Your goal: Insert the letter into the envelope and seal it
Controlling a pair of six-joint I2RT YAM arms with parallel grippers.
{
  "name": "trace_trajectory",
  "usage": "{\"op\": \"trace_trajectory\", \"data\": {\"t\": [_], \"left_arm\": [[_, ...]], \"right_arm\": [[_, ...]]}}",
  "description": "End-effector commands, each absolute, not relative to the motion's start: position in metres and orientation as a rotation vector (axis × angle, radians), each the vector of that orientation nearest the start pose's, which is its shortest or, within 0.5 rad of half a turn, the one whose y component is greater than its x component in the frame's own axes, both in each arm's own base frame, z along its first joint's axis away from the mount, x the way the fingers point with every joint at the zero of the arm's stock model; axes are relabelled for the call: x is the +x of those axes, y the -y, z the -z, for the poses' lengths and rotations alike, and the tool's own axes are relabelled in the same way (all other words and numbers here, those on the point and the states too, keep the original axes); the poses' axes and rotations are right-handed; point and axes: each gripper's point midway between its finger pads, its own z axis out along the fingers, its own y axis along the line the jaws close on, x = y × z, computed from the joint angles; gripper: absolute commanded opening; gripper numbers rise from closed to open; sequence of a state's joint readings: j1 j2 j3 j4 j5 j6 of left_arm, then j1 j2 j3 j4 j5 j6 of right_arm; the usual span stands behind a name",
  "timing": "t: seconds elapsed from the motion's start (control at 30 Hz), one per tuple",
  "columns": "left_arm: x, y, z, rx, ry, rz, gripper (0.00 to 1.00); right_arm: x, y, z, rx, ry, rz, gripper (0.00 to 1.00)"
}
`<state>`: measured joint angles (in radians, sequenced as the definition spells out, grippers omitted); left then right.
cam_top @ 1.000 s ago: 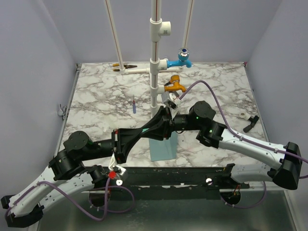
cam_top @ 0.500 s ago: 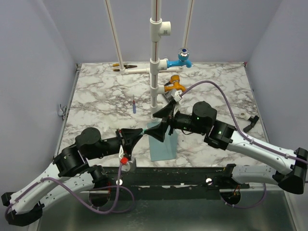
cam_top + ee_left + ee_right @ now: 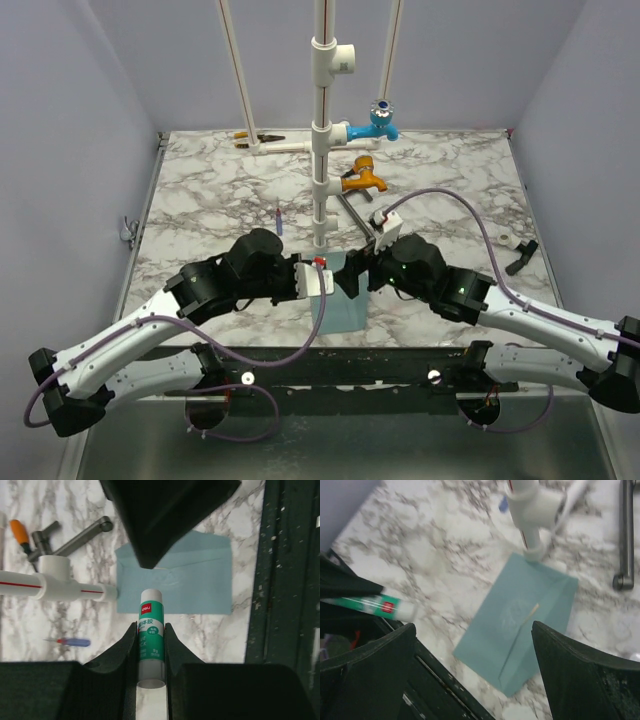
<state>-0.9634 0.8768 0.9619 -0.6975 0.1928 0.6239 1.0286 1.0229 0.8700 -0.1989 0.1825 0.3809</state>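
Moved: left gripper, down over the envelope; right gripper, down and to the right over it.
Envelope, one: teal, flat at the middle of the near edge, flap down.
Tan sliver, one, at the flap crease; too small to identify.
Glue stick, one: clamped between the left jaws, tilted, up above the envelope.
Right jaws: spread wide.
Pipe stand, one, behind the envelope toward the far edge.

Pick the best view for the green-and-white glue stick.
Left wrist: the green-and-white glue stick is centred, its label legible, clamped by the left gripper. The right wrist view shows it blurred at the edge; in top external I can't make it out.
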Motion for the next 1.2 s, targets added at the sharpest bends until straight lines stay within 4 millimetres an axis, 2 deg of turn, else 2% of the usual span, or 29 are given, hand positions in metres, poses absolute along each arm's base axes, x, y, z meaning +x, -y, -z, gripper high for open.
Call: {"op": "trace_trajectory", "data": {"t": [0.0, 0.1, 0.2, 0.37, 0.53, 0.67, 1.0, 1.17], "left_arm": [[0.112, 0.245, -0.235, 1.562, -1.616, 0.763, 0.0], [0.09, 0.253, -0.26, 1.562, -1.441, 0.95, 0.0], [0.082, 0.255, -0.272, 1.528, -1.329, 1.006, 0.0], [0.074, 0.262, -0.267, 1.492, -1.462, 1.179, 0.0], [0.062, 0.266, -0.27, 1.479, -1.455, 1.329, 0.0], [0.059, 0.27, -0.27, 1.476, -1.444, 1.372, 0.0], [0.057, 0.276, -0.266, 1.449, -1.44, 1.447, 0.0], [0.071, 0.276, -0.262, 1.394, -1.46, 1.39, 0.0]], "right_arm": [[0.189, -0.277, -0.188, -0.451, -2.034, -0.719, 1.0], [0.17, -0.28, -0.193, -0.568, -1.966, -0.824, 1.0], [0.167, -0.266, -0.197, -0.584, -1.934, -0.794, 1.0], [0.174, -0.246, -0.18, -0.489, -2.022, -0.684, 1.0], [0.176, -0.236, -0.163, -0.427, -2.079, -0.628, 1.0], [0.181, -0.227, -0.155, -0.346, -2.096, -0.59, 1.0], [0.176, -0.239, -0.162, -0.429, -2.04, -0.665, 1.0], [0.163, -0.252, -0.165, -0.556, -2.014, -0.757, 1.0]]}}
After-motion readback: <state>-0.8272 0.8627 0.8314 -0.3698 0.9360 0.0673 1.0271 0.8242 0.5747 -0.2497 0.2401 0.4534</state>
